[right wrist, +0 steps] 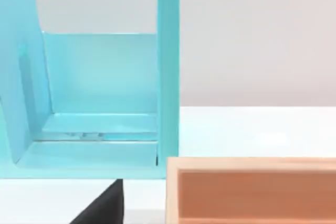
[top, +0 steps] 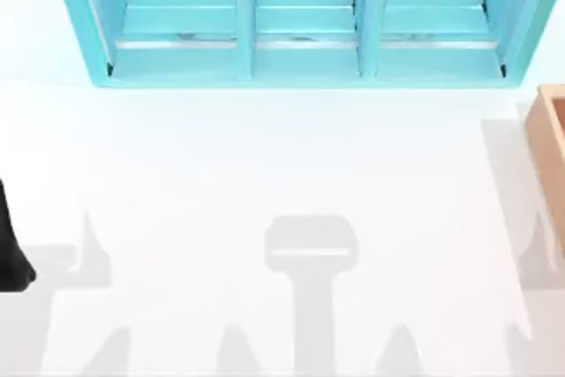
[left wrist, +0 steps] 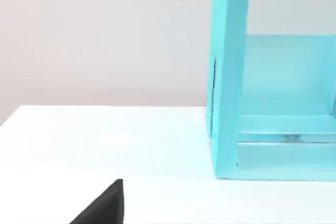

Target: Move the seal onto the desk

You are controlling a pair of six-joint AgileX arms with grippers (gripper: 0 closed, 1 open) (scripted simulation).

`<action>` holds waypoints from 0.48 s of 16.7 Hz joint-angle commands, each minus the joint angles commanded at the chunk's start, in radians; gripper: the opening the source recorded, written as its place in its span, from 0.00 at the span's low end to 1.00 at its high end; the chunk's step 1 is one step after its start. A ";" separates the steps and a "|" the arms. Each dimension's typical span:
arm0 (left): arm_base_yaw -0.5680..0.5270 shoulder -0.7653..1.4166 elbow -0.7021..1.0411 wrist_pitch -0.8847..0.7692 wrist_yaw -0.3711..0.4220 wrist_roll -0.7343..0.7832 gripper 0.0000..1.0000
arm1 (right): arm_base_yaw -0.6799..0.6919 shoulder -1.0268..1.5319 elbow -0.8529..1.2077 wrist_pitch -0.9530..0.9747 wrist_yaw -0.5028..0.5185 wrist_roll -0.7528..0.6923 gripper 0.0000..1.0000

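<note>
Top view looks down on a broad white counter [top: 265,165], which takes up most of the scene. Along its far edge stands a turquoise shelf unit [top: 300,50] with three open bays side by side, and all three bays look bare inside. At the right edge of the counter, a little nearer than the shelf, sits the corner of a tan wooden box [top: 552,143], cut off by the picture's border. A dark shape, part of the left arm [top: 11,249], juts in at the left edge, toward the near side. Grey shadows of the arms and the camera rig fall across the near half of the counter. Left wrist view shows the shelf unit's left end and one bay, with bare white counter beside it and a black wedge, part of the left hand [left wrist: 102,205], at the near edge; I cannot tell how far that hand is open. Right wrist view shows the shelf's right bay, the wooden box just beside it, and a similar black wedge of the right hand [right wrist: 102,205], again with its opening impossible to judge. I cannot tell where the seal is.
</note>
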 joint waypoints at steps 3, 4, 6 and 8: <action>0.000 0.000 0.000 0.000 0.000 0.000 1.00 | -0.006 0.012 0.012 -0.012 0.000 -0.006 1.00; 0.000 0.000 0.000 0.000 0.000 0.000 1.00 | -0.016 0.034 0.032 -0.033 0.000 -0.015 1.00; 0.000 0.000 0.000 0.000 0.000 0.000 1.00 | -0.043 0.109 0.104 -0.104 -0.001 -0.042 1.00; 0.000 0.000 0.000 0.000 0.000 0.000 1.00 | -0.077 0.226 0.212 -0.209 -0.001 -0.076 1.00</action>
